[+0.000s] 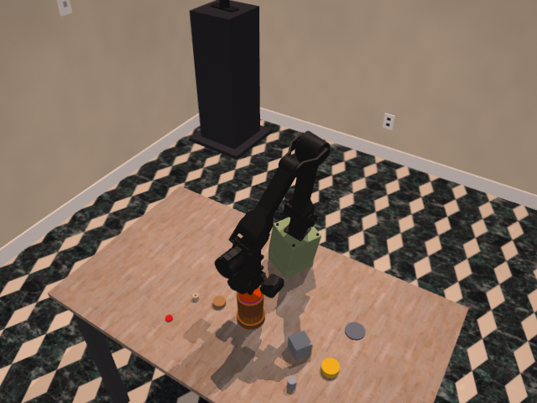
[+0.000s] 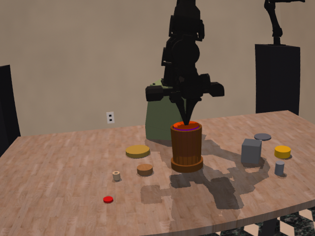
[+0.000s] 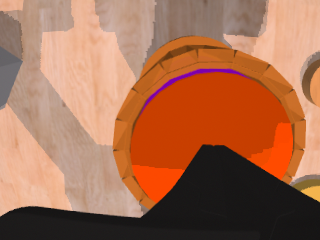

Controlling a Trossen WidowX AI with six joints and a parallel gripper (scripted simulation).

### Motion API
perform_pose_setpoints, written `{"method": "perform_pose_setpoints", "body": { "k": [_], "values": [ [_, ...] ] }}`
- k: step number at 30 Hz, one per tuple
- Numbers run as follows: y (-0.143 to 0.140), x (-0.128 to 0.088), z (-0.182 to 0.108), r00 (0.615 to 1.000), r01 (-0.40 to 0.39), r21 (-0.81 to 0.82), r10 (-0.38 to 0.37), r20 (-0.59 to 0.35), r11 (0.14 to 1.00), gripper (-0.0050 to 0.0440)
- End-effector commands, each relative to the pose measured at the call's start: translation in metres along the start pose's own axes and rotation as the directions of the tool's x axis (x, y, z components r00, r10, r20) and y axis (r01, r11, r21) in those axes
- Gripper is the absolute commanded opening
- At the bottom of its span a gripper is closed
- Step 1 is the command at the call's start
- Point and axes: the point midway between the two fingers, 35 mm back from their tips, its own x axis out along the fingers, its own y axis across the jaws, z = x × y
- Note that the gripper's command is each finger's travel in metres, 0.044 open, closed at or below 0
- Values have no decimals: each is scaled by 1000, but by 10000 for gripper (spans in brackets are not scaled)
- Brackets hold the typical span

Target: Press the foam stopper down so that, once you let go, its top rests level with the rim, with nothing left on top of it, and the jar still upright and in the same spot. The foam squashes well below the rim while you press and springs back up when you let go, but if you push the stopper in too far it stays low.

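A brown ribbed jar (image 1: 250, 313) (image 2: 186, 149) (image 3: 127, 154) stands upright near the middle of the table. An orange foam stopper (image 1: 254, 293) (image 2: 179, 125) (image 3: 200, 120) fills its mouth, with a thin purple line at the rim. Its top sits at about rim height in the exterior view. My gripper (image 2: 186, 123) (image 1: 250, 290) is shut, points straight down, and its tip touches the stopper's top near the middle. In the wrist view the black fingers (image 3: 214, 160) cover the near part of the stopper.
To the left lie a mustard disc (image 2: 137, 151), a brown disc (image 2: 144, 169) (image 1: 219, 302), a small cream spool (image 2: 116, 175) (image 1: 195, 296) and a red button (image 2: 108, 199) (image 1: 169, 318). To the right are a grey cube (image 2: 251, 150) (image 1: 299, 345), grey disc (image 2: 262, 136) (image 1: 354, 330), yellow puck (image 2: 282, 151) (image 1: 330, 367) and small grey cylinder (image 2: 279, 167) (image 1: 291, 384). The green arm base (image 1: 293, 252) stands behind.
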Motion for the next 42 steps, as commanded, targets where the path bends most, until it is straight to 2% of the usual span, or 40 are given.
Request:
{"method": "perform_pose_setpoints", "body": {
  "k": [1,42],
  "values": [
    [1,2,-3,1000,0,2,0,-8,1000,0],
    [1,7,-6,1000,1,2,0,-9,1000,0]
  ]
}}
